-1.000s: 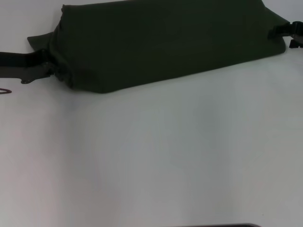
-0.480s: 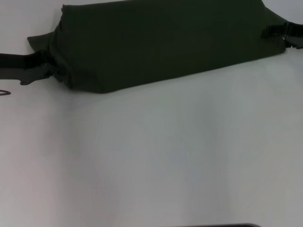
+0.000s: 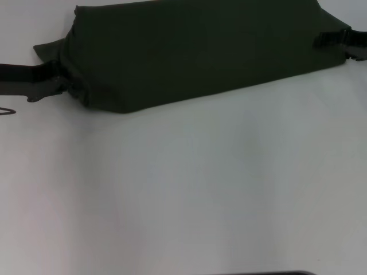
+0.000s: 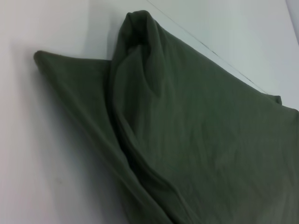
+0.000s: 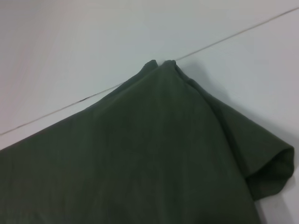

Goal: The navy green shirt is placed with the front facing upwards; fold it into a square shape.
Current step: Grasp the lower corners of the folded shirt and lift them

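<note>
From the head camera, one navy green shirt (image 3: 200,51) lies across the far part of the white bench (image 3: 189,189), folded into a long band with only plain green cloth facing up. One sleeve corner pokes out flat at its left end. Two grippers meet it, one at each end. The left gripper (image 3: 64,83) reaches in from the left edge and touches the near left corner of the band. The right gripper (image 3: 327,40) comes in from the right edge and lies against the right end. Whether either gripper's fingers are apart or clamped on cloth cannot be told from here. A thin dark loop (image 3: 7,110) hangs from the left arm at the left edge.

The left wrist camera shows the shirt (image 4: 196,140) close up, with one folded layer lying over a flat pointed sleeve on the bench (image 4: 46,177); no fingers appear.

The right wrist camera shows the shirt (image 5: 140,158) with one rolled fold at its edge, lying on the bench (image 5: 93,42), which is crossed by one thin seam line (image 5: 224,41); no fingers appear here either.
</note>
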Action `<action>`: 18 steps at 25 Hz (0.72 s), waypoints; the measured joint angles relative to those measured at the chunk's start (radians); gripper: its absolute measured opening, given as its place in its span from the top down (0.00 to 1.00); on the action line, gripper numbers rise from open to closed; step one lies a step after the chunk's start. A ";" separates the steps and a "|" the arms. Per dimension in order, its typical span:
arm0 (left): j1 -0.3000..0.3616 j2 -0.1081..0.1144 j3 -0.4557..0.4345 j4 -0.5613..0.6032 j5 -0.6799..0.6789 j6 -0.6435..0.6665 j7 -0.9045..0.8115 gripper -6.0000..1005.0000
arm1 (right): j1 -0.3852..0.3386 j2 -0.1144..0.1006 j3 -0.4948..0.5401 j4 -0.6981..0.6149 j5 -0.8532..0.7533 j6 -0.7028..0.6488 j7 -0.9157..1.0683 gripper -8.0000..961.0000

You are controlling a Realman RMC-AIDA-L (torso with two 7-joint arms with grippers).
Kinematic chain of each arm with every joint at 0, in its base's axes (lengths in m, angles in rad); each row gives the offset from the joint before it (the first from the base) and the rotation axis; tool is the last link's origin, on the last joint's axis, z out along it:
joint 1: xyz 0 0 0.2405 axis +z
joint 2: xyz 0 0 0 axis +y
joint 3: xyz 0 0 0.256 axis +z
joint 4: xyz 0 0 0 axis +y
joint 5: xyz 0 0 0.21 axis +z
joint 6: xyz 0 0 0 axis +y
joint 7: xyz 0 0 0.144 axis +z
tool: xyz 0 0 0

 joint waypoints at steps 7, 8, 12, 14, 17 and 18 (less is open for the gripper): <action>0.000 -0.003 0.000 0.003 -0.001 0.002 0.000 0.91 | 0.003 0.001 0.000 0.000 0.000 -0.003 0.005 0.08; 0.000 -0.004 0.000 0.004 -0.001 0.003 0.000 0.91 | 0.002 0.001 0.001 0.000 0.000 -0.005 0.007 0.08; 0.000 -0.004 -0.001 0.005 -0.001 0.004 0.000 0.91 | -0.005 -0.001 0.002 0.000 0.000 -0.013 0.009 0.16; -0.001 -0.004 -0.001 0.006 -0.001 0.005 0.000 0.90 | -0.008 -0.004 0.003 0.000 -0.001 -0.020 0.009 0.23; -0.001 -0.005 -0.002 0.006 -0.001 0.005 0.000 0.90 | -0.010 -0.008 0.003 0.000 -0.005 -0.027 0.010 0.34; -0.002 -0.006 -0.001 0.006 -0.001 0.005 0.000 0.90 | -0.010 -0.009 0.002 0.000 -0.006 -0.028 0.011 0.36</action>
